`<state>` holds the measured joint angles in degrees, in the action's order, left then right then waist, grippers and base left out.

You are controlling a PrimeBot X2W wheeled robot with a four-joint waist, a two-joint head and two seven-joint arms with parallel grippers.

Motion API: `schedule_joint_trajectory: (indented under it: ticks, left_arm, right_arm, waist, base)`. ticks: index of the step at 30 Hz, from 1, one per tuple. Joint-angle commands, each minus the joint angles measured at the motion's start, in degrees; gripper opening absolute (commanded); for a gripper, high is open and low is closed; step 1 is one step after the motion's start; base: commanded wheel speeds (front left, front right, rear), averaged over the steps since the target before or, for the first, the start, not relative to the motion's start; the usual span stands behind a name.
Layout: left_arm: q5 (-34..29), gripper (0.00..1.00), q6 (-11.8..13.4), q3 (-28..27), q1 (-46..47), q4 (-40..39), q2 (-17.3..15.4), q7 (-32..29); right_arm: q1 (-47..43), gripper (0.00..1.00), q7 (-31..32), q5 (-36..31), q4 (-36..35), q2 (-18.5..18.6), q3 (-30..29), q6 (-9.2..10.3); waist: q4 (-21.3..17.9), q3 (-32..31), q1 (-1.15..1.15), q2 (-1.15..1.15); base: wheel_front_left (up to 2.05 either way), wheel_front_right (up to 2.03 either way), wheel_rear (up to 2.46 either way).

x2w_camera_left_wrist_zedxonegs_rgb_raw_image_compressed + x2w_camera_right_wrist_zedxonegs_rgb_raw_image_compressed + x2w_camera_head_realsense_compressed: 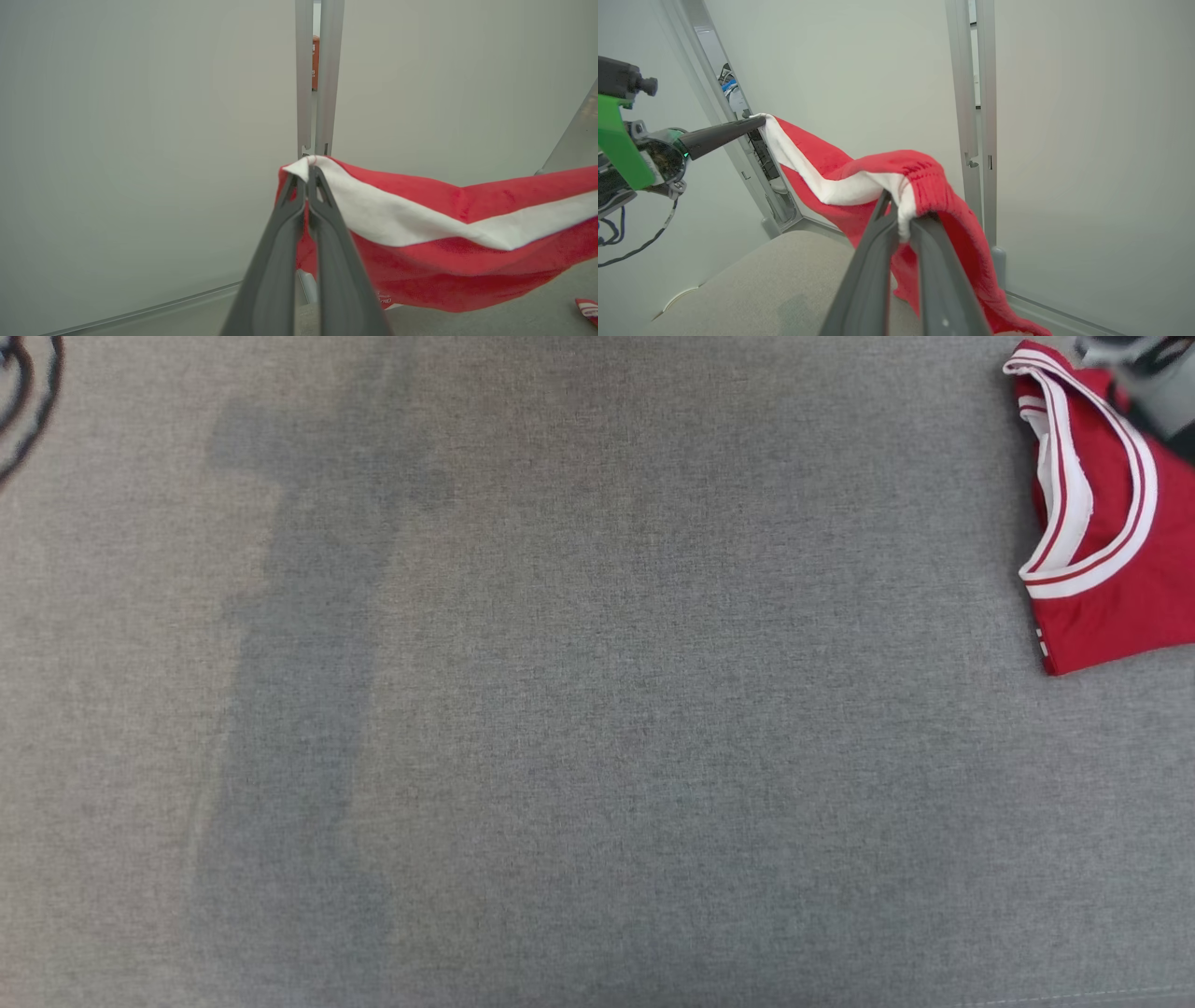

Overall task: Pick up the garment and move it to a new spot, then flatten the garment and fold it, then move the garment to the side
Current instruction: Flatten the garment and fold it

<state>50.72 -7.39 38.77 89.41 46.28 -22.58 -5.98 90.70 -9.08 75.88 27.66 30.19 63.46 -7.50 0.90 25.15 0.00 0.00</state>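
A red garment (444, 252) with a white band hangs in the air, stretched between my two grippers. In the left wrist view my left gripper (308, 173) is shut on the garment's white-edged corner. In the right wrist view my right gripper (901, 212) is shut on a bunched fold of the garment (924, 182), and the cloth runs up and left to my left gripper (757, 122). The garment's lower part droops toward the grey padded surface (784, 280). In the head view red cloth with white striped trim (1111, 523) lies flat at the far right edge; whether it is the same garment I cannot tell.
The grey fabric surface (597, 709) spans the head view, with a long shadow on its left half. A black cable loop (28, 392) shows at the top left and a blurred grey object (1153, 383) at the top right. Pale walls and metal posts (320, 79) stand behind.
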Motion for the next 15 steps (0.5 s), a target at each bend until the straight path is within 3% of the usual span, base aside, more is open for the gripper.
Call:
schedule_joint_trajectory:
  ticks: [1,8,15]
  left_arm:
    - [1.05,0.00,-0.17,1.57,-2.87,-0.88,-1.18,-0.24]
    - [8.14,0.00,-0.17,8.45,-19.81,-7.64,-6.78,-3.85]
    - [13.88,0.00,-0.12,13.33,-36.58,-16.54,-16.36,-12.82]
  right_arm:
    - [-2.59,0.00,0.25,0.79,-0.92,0.60,1.74,0.02]
    - [-17.46,0.00,0.58,5.16,-8.00,3.02,8.66,0.02]
    - [-32.05,0.00,8.80,3.32,-16.41,6.67,9.97,0.02]
  waist:
    - [0.82,-2.09,0.00,0.00]
    - [0.79,-10.16,0.00,0.00]
    - [-0.08,-16.79,0.00,0.00]
  base:
    - [0.00,0.00,0.00]
    - [0.00,0.00,0.00]
    - [0.00,0.00,0.00]
